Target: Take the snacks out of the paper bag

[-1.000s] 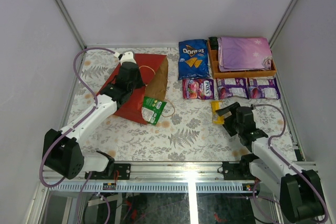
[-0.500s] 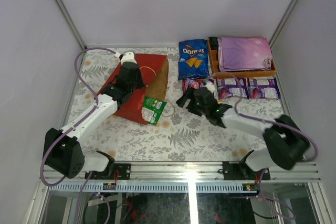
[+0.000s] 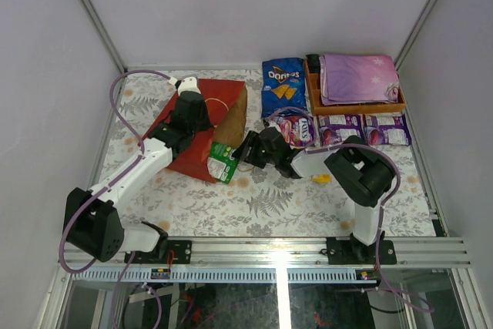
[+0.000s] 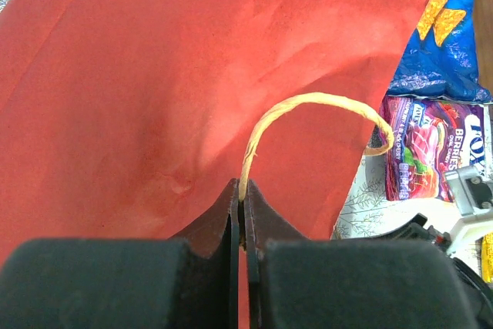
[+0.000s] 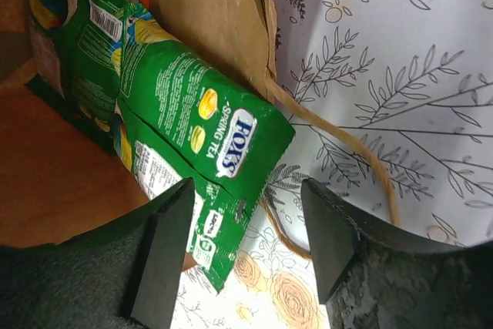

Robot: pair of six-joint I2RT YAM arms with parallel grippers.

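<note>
The red paper bag lies on its side, its brown mouth facing right. My left gripper is shut on the bag's tan loop handle over the red paper. A green Fox's pack sticks out of the mouth. My right gripper is open at that pack; in the right wrist view the gripper has the pack's corner between its jaws, not clamped. More colourful packets show deeper inside the bag.
A blue Doritos bag, a pink Fox's pack and two purple packs lie at the back right. A yellow pack lies under my right arm. An orange tray holds a purple cloth. The second handle lies on the table.
My right arm has swung left from the yellow pack at the right front to the bag's mouth, jaws open around the green pack's corner. The left arm has not moved.
</note>
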